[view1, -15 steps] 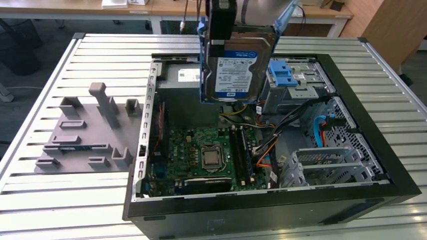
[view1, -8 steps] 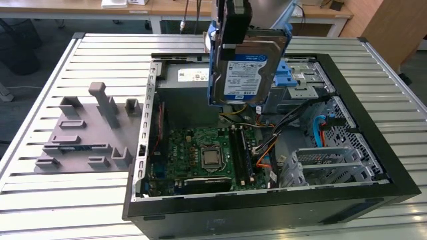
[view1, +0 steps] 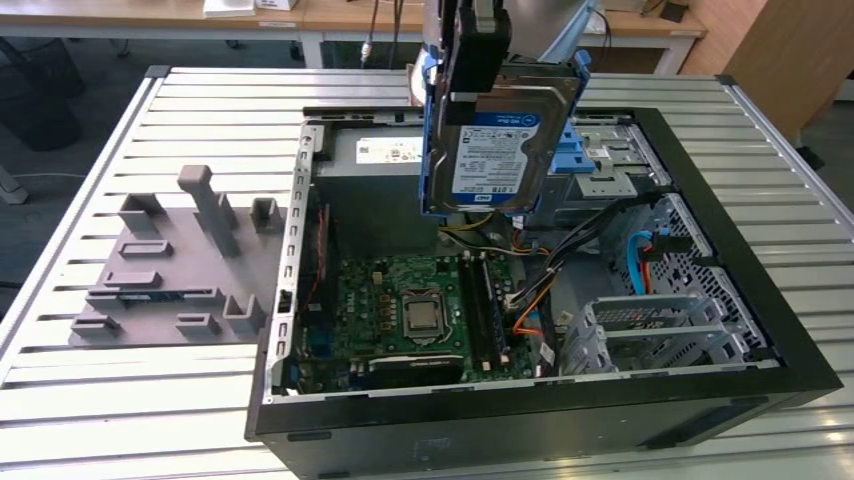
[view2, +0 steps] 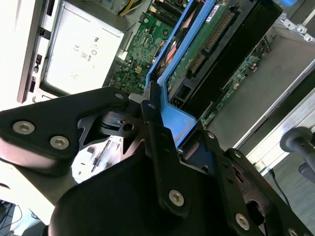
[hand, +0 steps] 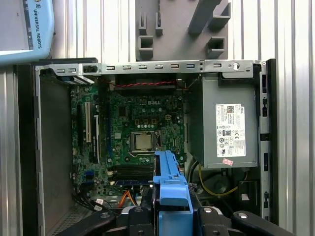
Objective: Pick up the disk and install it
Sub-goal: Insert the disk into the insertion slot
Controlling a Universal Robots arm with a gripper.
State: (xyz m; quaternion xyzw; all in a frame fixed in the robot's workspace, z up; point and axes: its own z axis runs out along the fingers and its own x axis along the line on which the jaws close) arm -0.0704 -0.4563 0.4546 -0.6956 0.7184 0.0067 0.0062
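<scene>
The disk (view1: pixel 497 140), silver-grey with a white-and-blue label and blue side rails, hangs upright above the open computer case (view1: pixel 747 300), over its far middle. My gripper (view1: pixel 477 62) is shut on its top edge, black fingers clamping either side. In the second wrist view the black fingers (view2: pixel 156 142) pinch the disk's blue rail (view2: pixel 179 123), and the disk's green circuit-board underside (view2: pixel 206 44) faces the camera. In the first wrist view the blue rail (hand: pixel 170 179) sticks out from between the gripper (hand: pixel 170 214) over the motherboard.
Inside the case lie the green motherboard (view1: pixel 414 310), the grey power-supply box (hand: pixel 229 128) with a white sticker, and metal drive bays (view1: pixel 614 165) with blue latches at the exterior view's right. A grey slotted fixture (view1: pixel 174 260) sits on the slatted table (view1: pixel 80 200) at the left.
</scene>
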